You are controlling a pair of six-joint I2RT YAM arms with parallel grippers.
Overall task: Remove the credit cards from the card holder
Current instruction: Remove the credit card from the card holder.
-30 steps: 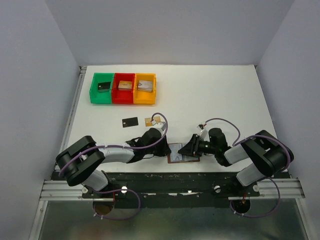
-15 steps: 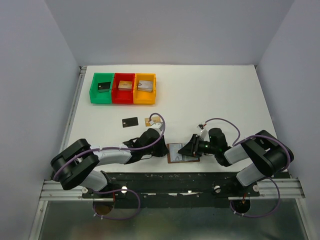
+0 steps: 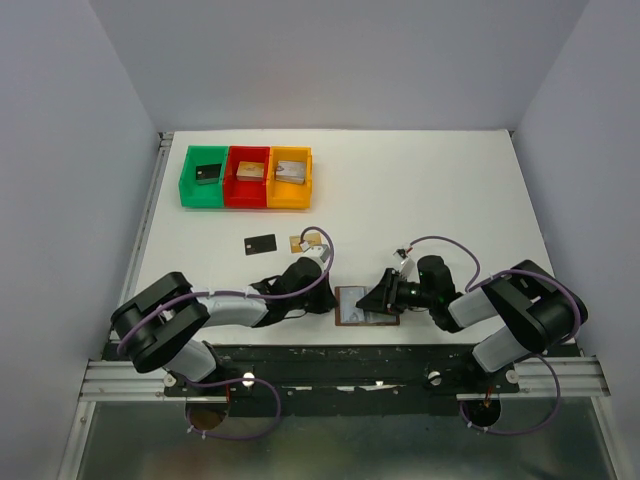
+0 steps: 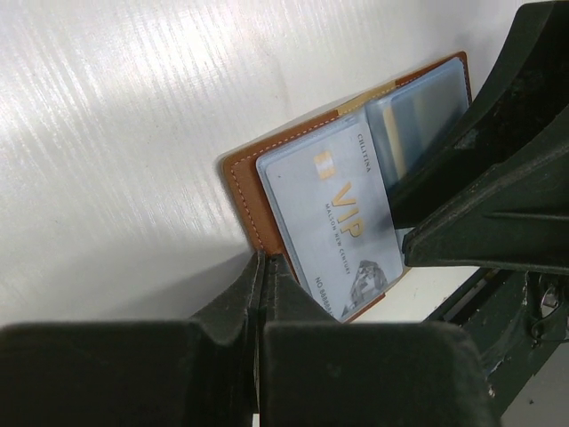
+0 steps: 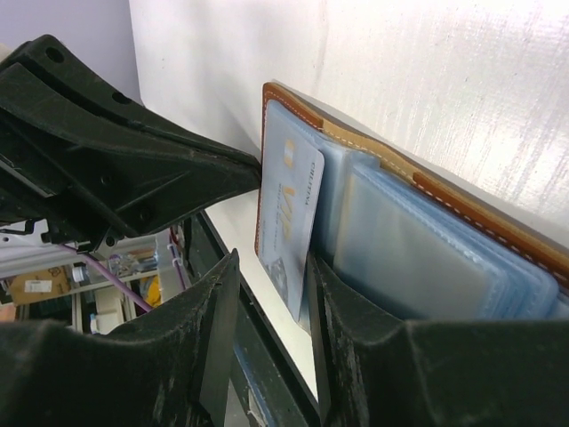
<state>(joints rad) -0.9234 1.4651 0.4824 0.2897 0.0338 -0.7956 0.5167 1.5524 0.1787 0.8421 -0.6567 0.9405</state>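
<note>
**Pale VIP card partly out: grab the free edge, not the sleeve**

The card holder (image 3: 365,306) lies open at the middle of the surface's near edge, between the two arms. A silvery pale-blue VIP card (image 4: 333,222) is lifted partly clear of its pocket.

The left claw (image 4: 260,262) is pressed together, with its tips right at the brown leather edge. I can't tell if it's nipping the leather or just pushing down on it. The right claw (image 5: 273,267) is spread with the card's loose corner sitting in the gap. One finger is just about touching the card, but it doesn't look clamped from here.

My guess on handling: the card is thin, stiff, light and glossy, so a corner pinch will probably slip or twist. I'd take it flat across the free edge and pull along the line of the pocket. The holder looks light and floppy and the sleeves look soft, so the whole thing will likely drag along unless it's pinned down.

A black card (image 3: 260,243) and a gold card (image 3: 303,241) already lie further out on the surface, left of the middle.
</note>
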